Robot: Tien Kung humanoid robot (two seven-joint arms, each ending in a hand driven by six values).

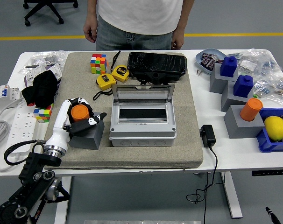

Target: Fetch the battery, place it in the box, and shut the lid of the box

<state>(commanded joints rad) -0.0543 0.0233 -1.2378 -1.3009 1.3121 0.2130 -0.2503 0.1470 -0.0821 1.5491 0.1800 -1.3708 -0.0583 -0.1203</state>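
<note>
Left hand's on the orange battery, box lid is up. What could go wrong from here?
1. The left robot hand wraps the orange battery while it sits in its grey block; lifting may drag or tip the block.
2. The grey box stands close beside the block, so a low carry could clip its wall.
3. The raised lid leaves a narrow opening; the battery could knock it.
</note>
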